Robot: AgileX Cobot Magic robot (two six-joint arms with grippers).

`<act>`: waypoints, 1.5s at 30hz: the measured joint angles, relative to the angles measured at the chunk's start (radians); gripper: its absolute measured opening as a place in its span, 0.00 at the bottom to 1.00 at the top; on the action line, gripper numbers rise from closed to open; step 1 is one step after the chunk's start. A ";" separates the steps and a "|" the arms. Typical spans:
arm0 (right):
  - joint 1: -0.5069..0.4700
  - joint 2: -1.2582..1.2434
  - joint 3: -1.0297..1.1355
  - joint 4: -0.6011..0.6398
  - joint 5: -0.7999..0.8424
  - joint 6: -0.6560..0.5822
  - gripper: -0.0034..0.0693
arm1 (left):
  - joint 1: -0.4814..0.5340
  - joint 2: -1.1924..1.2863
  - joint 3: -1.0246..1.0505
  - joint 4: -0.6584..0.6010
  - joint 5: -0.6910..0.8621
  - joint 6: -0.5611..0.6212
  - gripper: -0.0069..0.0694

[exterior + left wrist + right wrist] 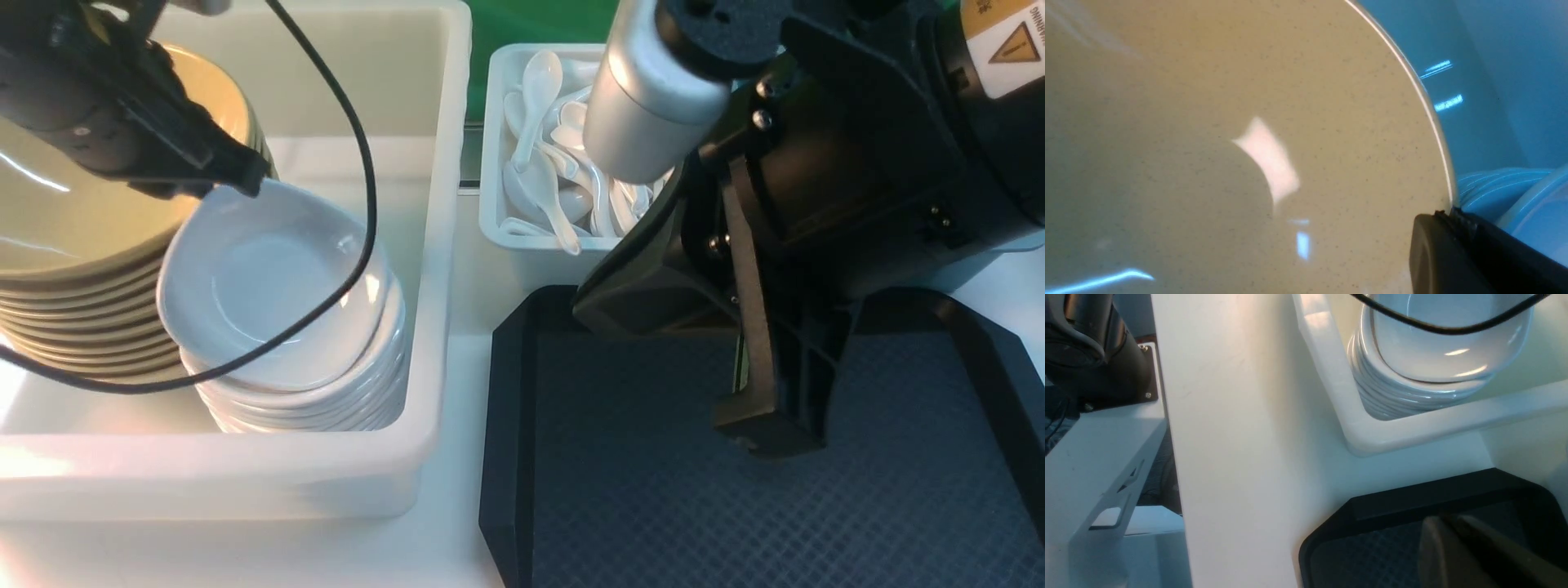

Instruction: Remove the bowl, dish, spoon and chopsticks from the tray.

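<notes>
Right fingers (767,425): pressed together, above tray (506,425).
Left fingers (237,170): closed at bowl (98,220) rim, left of tray.
Bowl: tops tan stack (82,327) in white bin (437,269), left of tray.
Tray: on white surface (457,539).

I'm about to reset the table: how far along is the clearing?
Looks nearly done: the tray is bare where visible, though the right arm hides part. The bowl tops the tan stack, the dish the white stack, and spoons fill the small bin. Left tool is shut at the bowl's rim; right tool, shut, hangs over the tray. Chopsticks: not visible.
</notes>
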 joint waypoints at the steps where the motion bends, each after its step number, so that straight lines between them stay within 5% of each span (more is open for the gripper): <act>1: 0.000 0.000 0.000 0.000 0.001 0.000 0.11 | 0.000 0.007 0.000 -0.001 0.000 0.003 0.08; 15: 0.000 0.000 0.000 -0.012 0.007 0.000 0.11 | 0.000 -0.081 0.000 -0.026 0.010 0.016 0.08; 27: 0.000 -0.170 0.120 -0.278 -0.026 0.200 0.11 | 0.000 -0.606 0.325 -0.027 -0.008 0.016 0.08; 36: 0.000 -0.516 0.503 -0.285 -0.431 0.213 0.11 | 0.000 -1.158 0.804 -0.031 -0.274 -0.121 0.08; 45: 0.000 -0.662 0.712 -0.285 -0.777 0.213 0.11 | 0.000 -1.293 0.897 -0.023 -0.369 -0.135 0.08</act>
